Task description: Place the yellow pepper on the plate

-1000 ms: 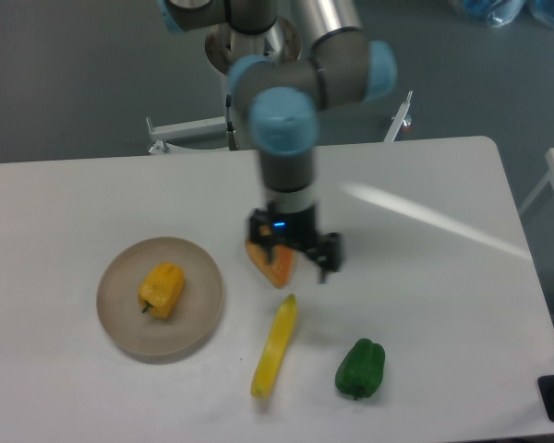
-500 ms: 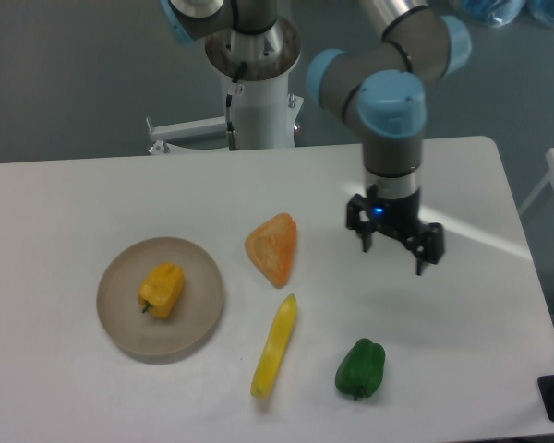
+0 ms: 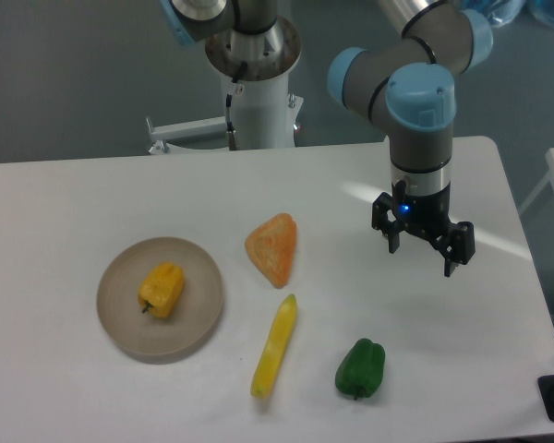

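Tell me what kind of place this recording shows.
Probably a robotics lab: an arm with a gripper over a plain white table, toy vegetables, and a yellow pepper on a plate.

This is looking like a robotics lab rather than a kitchen. A grey industrial arm (image 3: 415,83) with light-blue joint caps is rising from a metal pedestal (image 3: 255,74) behind a plain white desk (image 3: 102,194), and a blue indicator light is glowing on its wrist. Toy-like vegetables are lying spread apart on the bare surface: an orange wedge (image 3: 273,247), a long yellow chili (image 3: 274,346), a green pepper (image 3: 360,368). Dull grey flooring (image 3: 74,74) is showing behind the desk.
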Available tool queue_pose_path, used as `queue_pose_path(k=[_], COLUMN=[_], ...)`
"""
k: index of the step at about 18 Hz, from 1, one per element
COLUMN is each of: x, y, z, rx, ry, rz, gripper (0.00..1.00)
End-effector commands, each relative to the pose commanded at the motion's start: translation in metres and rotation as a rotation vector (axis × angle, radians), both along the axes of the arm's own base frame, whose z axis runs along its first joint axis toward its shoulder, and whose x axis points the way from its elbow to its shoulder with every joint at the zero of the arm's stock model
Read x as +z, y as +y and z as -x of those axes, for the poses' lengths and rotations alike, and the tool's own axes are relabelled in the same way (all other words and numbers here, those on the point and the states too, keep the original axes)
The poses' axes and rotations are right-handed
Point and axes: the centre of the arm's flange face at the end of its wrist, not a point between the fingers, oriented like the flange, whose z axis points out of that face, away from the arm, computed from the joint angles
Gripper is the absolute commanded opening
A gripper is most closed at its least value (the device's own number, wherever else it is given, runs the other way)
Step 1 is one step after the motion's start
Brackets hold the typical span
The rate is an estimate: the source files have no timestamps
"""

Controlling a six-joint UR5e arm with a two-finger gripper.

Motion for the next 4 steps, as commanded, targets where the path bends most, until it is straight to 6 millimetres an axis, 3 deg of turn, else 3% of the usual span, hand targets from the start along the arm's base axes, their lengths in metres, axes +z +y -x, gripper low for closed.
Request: queue_pose_path(k=[4], x=[0.0015], y=[0.0003], z=[0.0003], rx=[0.001], ry=[0.002], rz=[-0.002], gripper=[1.0])
